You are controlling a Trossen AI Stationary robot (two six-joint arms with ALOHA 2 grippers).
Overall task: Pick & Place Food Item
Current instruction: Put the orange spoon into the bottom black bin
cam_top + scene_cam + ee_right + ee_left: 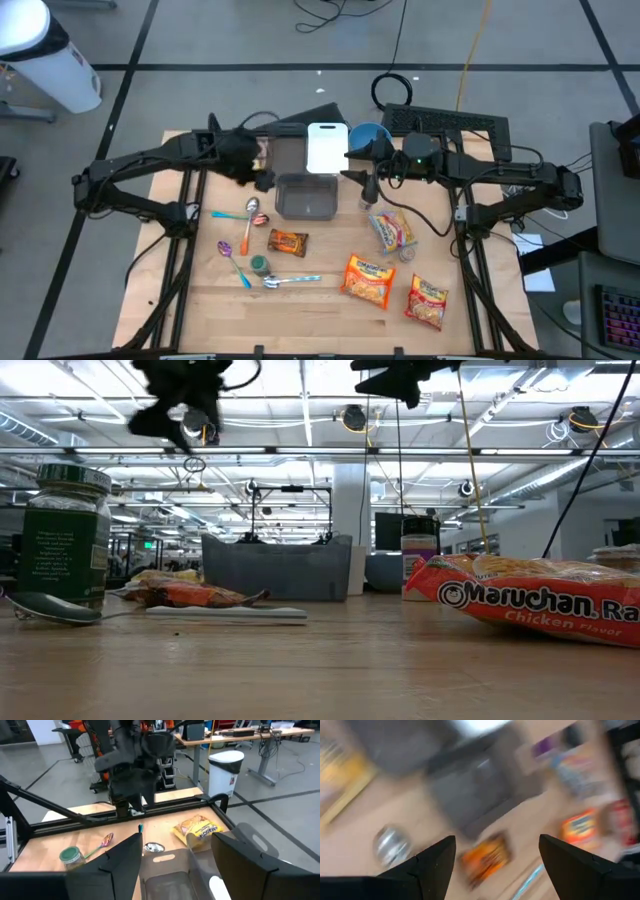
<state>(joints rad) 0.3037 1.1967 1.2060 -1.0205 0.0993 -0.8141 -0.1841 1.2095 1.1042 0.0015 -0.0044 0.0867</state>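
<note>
Wooden table [200, 300] under a bright workshop ceiling holds the food well short of placed: the grey bin [306, 196] looks empty, and the orange snack packet [287, 242] lies flat just in front of it, its long axis running roughly across the table, with spoons [252, 210], a jar [259, 265] and ramen packs [368, 279] around. Neither arm grasps anything, so picking and placing both appear still to do. Left gripper [497, 865] hovers released above the packet and bin, while right gripper [175, 852] hangs with fingers apart and empty over the bin's far side.
</note>
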